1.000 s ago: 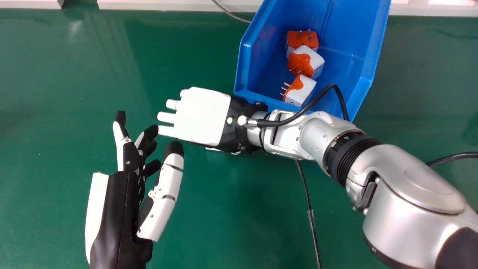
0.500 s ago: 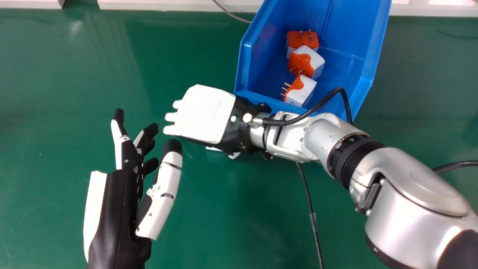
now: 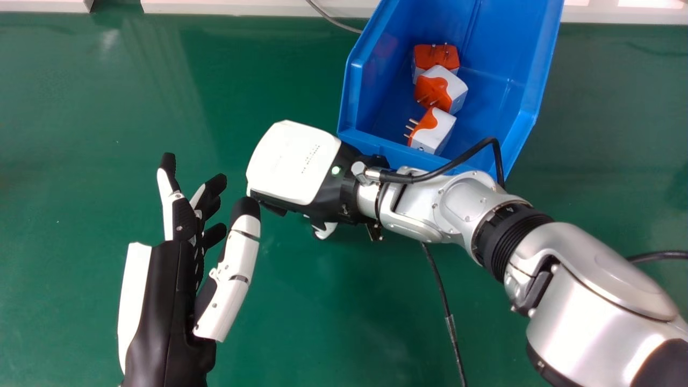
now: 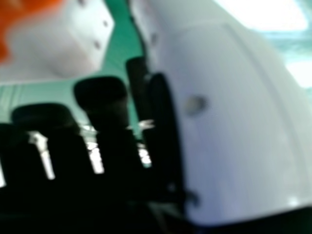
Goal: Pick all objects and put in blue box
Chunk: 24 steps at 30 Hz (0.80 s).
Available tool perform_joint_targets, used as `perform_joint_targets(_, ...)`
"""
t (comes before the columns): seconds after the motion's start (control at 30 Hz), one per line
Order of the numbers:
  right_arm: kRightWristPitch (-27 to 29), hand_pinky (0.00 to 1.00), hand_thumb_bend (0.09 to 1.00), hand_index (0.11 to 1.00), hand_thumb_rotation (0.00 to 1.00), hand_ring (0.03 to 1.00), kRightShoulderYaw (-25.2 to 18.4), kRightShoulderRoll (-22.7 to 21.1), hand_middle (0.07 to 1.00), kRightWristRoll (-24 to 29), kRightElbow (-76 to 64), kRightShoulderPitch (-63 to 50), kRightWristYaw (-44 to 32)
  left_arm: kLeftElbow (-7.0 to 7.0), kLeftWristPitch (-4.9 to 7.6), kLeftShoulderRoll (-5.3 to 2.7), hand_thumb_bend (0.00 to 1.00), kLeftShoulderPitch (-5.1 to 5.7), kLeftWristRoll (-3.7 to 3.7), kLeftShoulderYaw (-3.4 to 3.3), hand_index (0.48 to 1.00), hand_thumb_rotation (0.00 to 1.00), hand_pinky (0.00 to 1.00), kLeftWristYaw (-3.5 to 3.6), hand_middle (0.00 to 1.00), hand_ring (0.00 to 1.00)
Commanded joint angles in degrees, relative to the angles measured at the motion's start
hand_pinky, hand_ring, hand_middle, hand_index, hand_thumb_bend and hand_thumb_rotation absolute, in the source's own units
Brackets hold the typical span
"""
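Observation:
My right hand (image 3: pixel 293 161) is palm down over the table, just outside the near left corner of the blue box (image 3: pixel 387 153), its fingers curled under out of sight. In the right hand view, an orange and white plug adapter (image 4: pixel 53 44) lies close against the dark fingertips of my right hand (image 4: pixel 101 100), the pale thumb off to its side. That adapter is hidden beneath the hand from above. Inside the box rest three similar adapters (image 3: pixel 435 129). My left hand (image 3: pixel 180 236) is open and empty, left of the right hand.
The left thumb tip lies very near the right hand's edge. A black cable (image 3: pixel 451 328) runs over the green table (image 3: pixel 322 322) below the right forearm, and another loops over the box's near rim. A pale ledge (image 3: pixel 215 6) borders the far side.
The right hand's fingers have gone from straight to curled under, and the hand has turned and shifted slightly right. My left hand has barely moved. The box and its adapters are unmoved.

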<state>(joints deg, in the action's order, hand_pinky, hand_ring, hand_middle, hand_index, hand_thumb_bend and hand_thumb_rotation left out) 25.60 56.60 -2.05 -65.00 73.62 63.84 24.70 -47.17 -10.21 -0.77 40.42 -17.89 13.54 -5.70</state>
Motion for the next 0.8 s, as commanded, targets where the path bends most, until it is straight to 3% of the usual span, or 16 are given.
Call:
perform_joint_targets(0.0,0.3,0.02,0.517,0.47,0.12,0.059,-1.5,0.0,0.114,2.0,-1.5,0.3,0.0,-0.28,0.36,0.1,0.3,-0.22,0.09,-0.44,0.951,0.74,0.88,-0.05,0.92,0.93)
perform_joint_targets(0.23,0.5,0.03,0.517,0.471,0.12,0.065,-3.0,-0.1,0.126,3.5,-1.6,0.0,-1.0,0.64,0.69,0.04,0.3,-0.98,-0.01,-0.7,0.951,0.74,0.88,-0.11,0.92,0.93)
perform_joint_targets(0.57,1.8,0.05,0.51,0.471,0.11,0.081,-9.3,-2.2,0.145,9.7,-7.4,-4.9,-2.9,1.98,0.85,0.08,0.31,-2.64,-0.31,-0.96,0.951,0.74,0.88,-0.25,0.92,0.93)
perform_joint_targets(0.77,0.5,0.05,0.506,0.47,0.11,0.083,-13.8,-4.5,0.144,14.0,-15.6,-10.5,-6.7,3.32,1.38,0.23,0.33,-3.47,0.12,-1.72,0.95,0.74,0.88,-0.28,0.92,0.93)
